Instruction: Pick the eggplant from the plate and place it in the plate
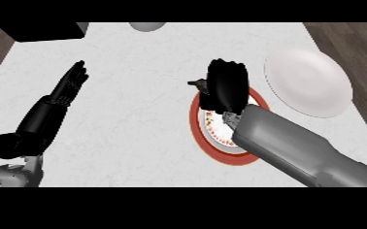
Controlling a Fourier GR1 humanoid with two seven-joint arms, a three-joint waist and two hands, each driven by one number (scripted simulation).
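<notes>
1. Right hand (227,85) is over the far rim of the red-rimmed plate (215,148), fingers curled down around something dark.
2. Eggplant (198,83): only a stem-like tip shows at the hand's left edge; long axis cannot be judged.
3. White plate (308,80) lies to the right, farther off, on the bench (136,126).
4. Left hand (70,85) rests with fingers straight, well apart; the right is nearer.

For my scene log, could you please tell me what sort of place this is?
Most likely a kitchen counter: a pale marbled counter top carries a red-rimmed plate and a plain white plate. The right hand is curled over the red-rimmed plate, with a small brown stem poking out beside it.
</notes>
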